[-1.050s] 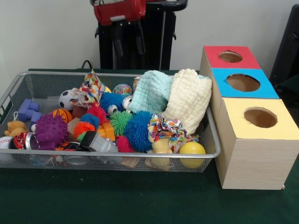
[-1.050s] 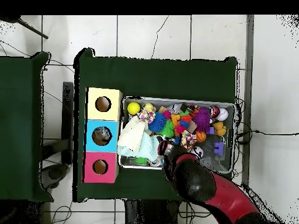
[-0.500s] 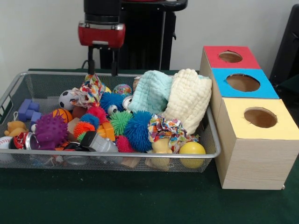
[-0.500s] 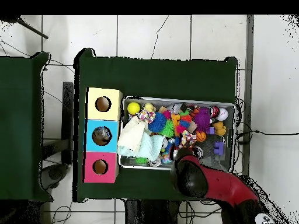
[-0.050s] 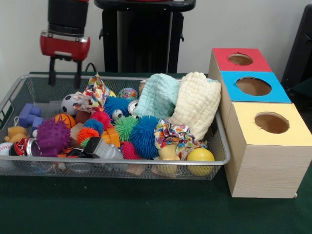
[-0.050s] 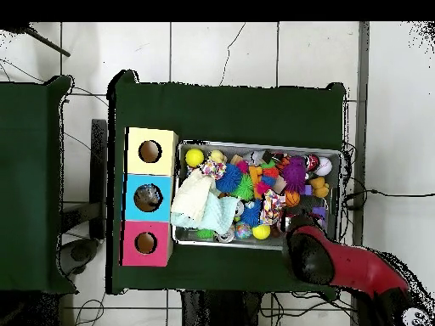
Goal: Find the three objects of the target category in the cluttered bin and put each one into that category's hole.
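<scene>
Nearest the camera, against the front wall of the wire bin (image 5: 29,168), lie a yellow ball (image 5: 200,155), a purple spiky ball (image 5: 52,136) and a small baseball (image 5: 5,148); these look light, and the smooth round ones would roll or slip unless taken across the middle. Behind them sit soft tufted balls, a blue one (image 5: 145,135) and a green one (image 5: 126,126), which should squash under a grip and are best pinched through the centre. Which category is wanted cannot be told from the pictures. Further back, the folded towels (image 5: 183,100) drape over the bin's right end and probably cover more toys; they are limp and would sag. A soccer ball (image 5: 69,104) is half hidden by a patterned cloth (image 5: 95,92). Beside the bin stand the three boxes, yellow (image 5: 270,139), blue (image 5: 253,87) and red (image 5: 240,59), each with a hole on top. Farthest, the gripper (image 5: 64,75) hangs above the bin's back left corner, fingers apart and empty; in the overhead view its arm hides that corner.
</scene>
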